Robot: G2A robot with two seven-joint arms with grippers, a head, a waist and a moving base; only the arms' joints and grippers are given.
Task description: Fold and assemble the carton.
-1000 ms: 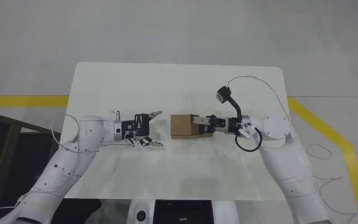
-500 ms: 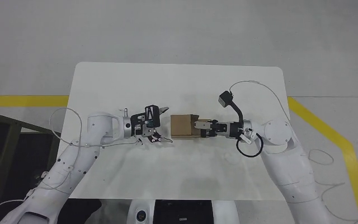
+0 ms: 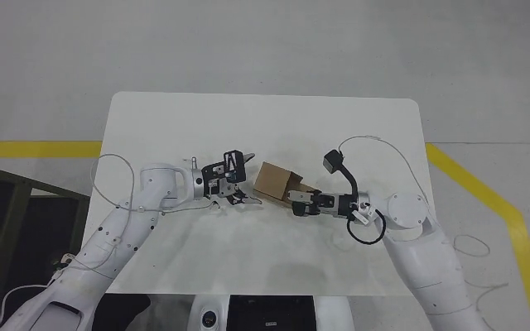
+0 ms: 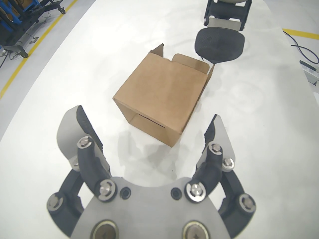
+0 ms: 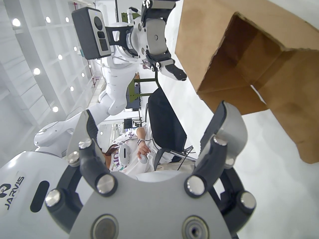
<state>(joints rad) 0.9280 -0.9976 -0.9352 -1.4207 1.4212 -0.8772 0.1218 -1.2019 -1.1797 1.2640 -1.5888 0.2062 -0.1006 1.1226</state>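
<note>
Twisted askew since a second ago, the carton (image 3: pixel 276 181) lies mid-table (image 3: pixel 166 116) between my left gripper (image 3: pixel 246 178) and right gripper (image 3: pixel 295 202), both fingers spread, tube formed, end flaps seemingly unfolded.

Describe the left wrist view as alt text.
A brown carton lies on the white table, its near end open, flaps unfolded at the far end. The open left claw hangs just short of it; the right claw is near the far flaps.

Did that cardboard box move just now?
Yes. The carton has turned: it lay square with the edges of the table, and now it sits askew.
</note>
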